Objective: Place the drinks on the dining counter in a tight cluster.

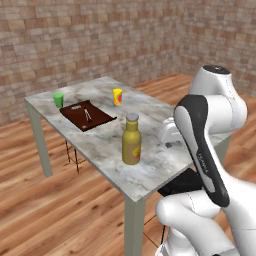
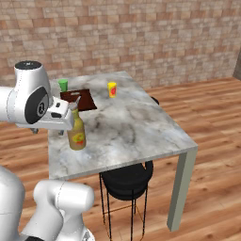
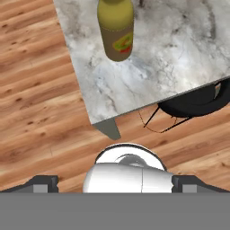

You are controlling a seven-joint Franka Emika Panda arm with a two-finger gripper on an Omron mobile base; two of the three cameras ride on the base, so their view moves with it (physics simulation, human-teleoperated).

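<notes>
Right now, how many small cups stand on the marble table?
2. The green cup stands at the far corner, beside the brown board. The yellow cup stands apart, further along the far edge. The arm may hide others.

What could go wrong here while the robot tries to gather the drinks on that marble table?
The tall yellow bottle stands near the dining counter's front edge; a sideways nudge from the arm might tip it or push it off. The open end effector hangs above the floor, off the counter's corner, so its path in might clip that corner. The green cup and yellow cup could be mistaken for drinks.
</notes>
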